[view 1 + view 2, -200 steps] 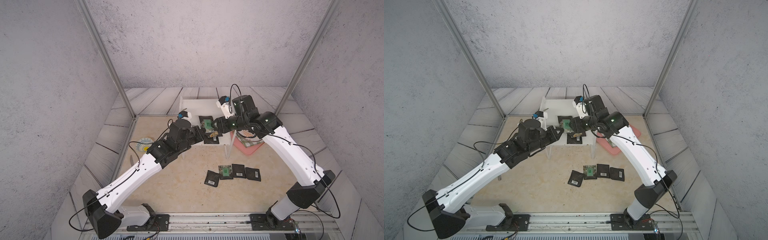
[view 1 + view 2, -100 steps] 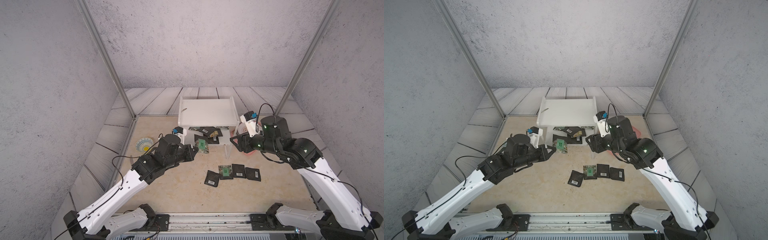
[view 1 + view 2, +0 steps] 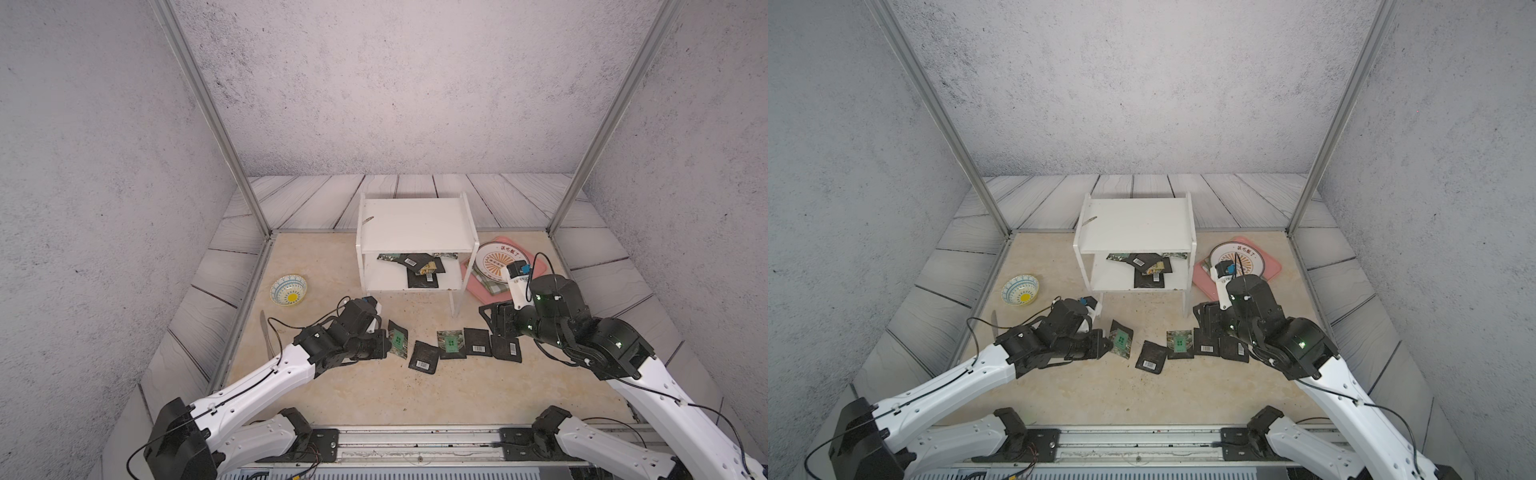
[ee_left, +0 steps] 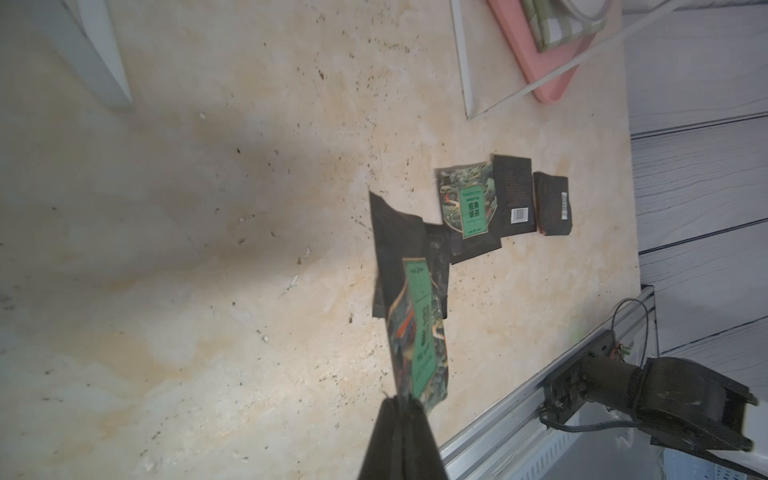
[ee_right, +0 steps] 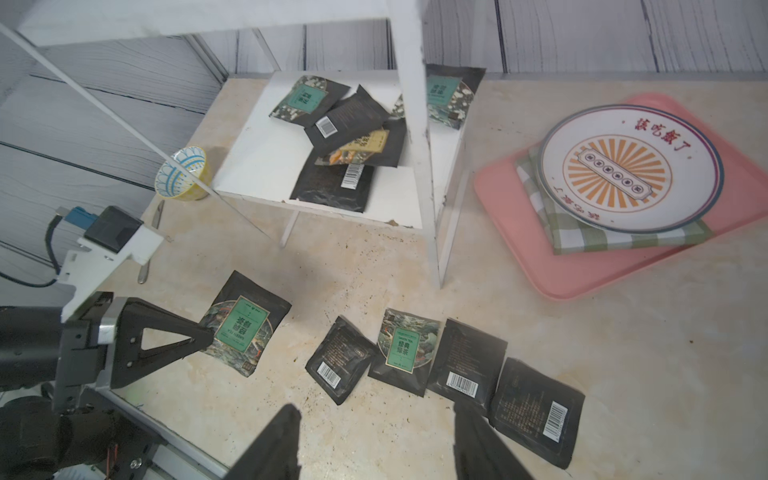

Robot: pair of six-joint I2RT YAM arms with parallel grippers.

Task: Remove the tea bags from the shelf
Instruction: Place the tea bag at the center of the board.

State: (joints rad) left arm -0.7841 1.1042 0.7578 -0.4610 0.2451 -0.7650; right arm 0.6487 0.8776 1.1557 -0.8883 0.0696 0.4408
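Left tool (image 3: 384, 341) pinching tea bag (image 3: 399, 339), shelf (image 3: 415, 226) behind

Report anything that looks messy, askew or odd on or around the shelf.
On the shelf's lower tier, the remaining tea bags lie in a crooked overlapping heap, one poking past the side. Dark crumbs speck the table in front. A small stray scrap sits on the top tier.

Tea bags (image 3: 422, 270) on shelf (image 3: 415, 226)'s lower tier, others (image 3: 476, 343) in front.

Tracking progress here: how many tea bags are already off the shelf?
5. Four lie in a row before the shelf: three barcode-up bags, one green-labelled bag. The fifth bag is gripped by the left pincer.
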